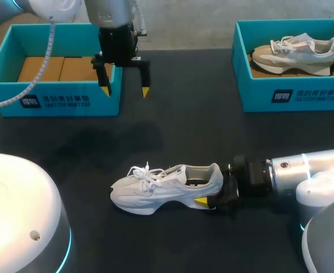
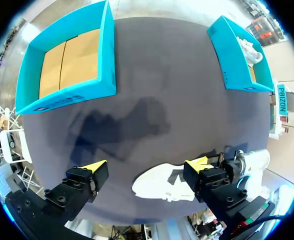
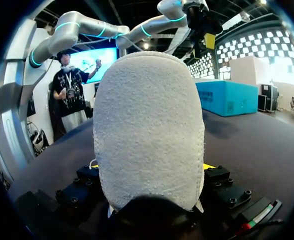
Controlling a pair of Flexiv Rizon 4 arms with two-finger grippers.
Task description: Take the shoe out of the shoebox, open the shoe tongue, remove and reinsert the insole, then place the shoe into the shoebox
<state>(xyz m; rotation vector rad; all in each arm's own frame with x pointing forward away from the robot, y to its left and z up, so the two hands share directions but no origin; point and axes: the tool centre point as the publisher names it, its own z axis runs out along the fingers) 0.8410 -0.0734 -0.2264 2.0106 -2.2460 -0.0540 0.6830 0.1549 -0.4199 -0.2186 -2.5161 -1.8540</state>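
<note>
A white shoe (image 1: 164,187) lies on its sole on the dark table, toe toward my left side, laces loose. My right gripper (image 1: 211,192) comes in low from the right, and its fingers stand on both sides of the heel, shut on it. In the right wrist view the shoe's heel (image 3: 149,125) fills the space between the right gripper's (image 3: 149,172) fingers. My left gripper (image 1: 126,90) hangs open and empty above the table, by the corner of the left teal box (image 1: 53,101). From the left wrist view the left gripper (image 2: 147,164) looks down on the shoe (image 2: 159,186).
The left teal box holds brown cardboard (image 1: 42,68). A second teal box (image 1: 303,94) at the back right holds a beige and white shoe (image 1: 295,50). Bare dark table (image 1: 184,131) lies between the boxes and the white shoe.
</note>
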